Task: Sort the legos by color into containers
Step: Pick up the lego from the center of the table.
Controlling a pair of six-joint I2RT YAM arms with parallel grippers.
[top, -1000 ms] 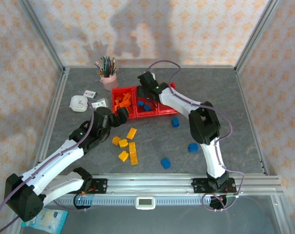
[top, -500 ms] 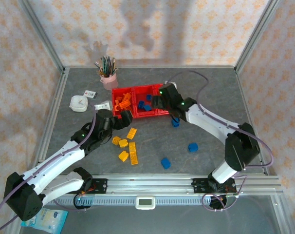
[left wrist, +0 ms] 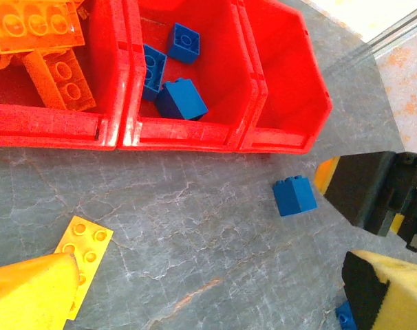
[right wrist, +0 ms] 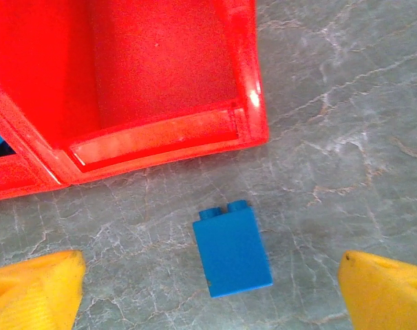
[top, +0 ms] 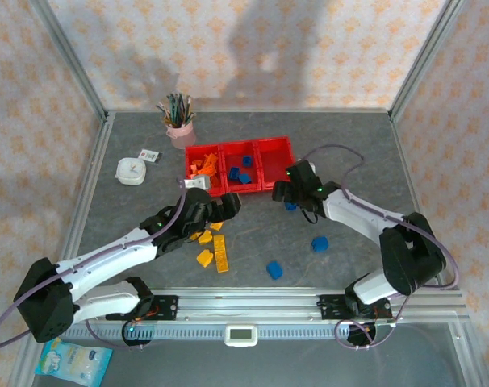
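A grey, marbled worktop [top: 349,153] sits inside a metal-framed booth with patterned paper walls, and a pink cup of pens [top: 180,129] stands at the far left. The three red containers [top: 275,157] stand in a row near the back. In the left one lie orange bricks [top: 202,169], and in the middle one lie blue bricks [top: 240,173].

The right pincer [right wrist: 210,278] is spread wide just in front of the right-hand container. In the right wrist view a loose blue brick [right wrist: 232,251] lies flat on the worktop between its two yellow fingertips [right wrist: 36,289], well apart from both. The brick's studs point towards the container's near wall, which it lies close to but does not touch. From above, the same brick [top: 290,205] peeks out just beside that arm's wrist.

The left pincer [left wrist: 208,289] is also spread, with bare worktop between its fingers. It hovers in front of the left and middle containers. A flat yellow plate [left wrist: 84,251] lies by its left-hand fingertip, partly hidden under it; I cannot tell whether they touch.

More yellow bricks [top: 220,252] lie scattered beneath the left arm. Two further blue pieces [top: 319,243] rest on open worktop near the front, well apart from both pincers.
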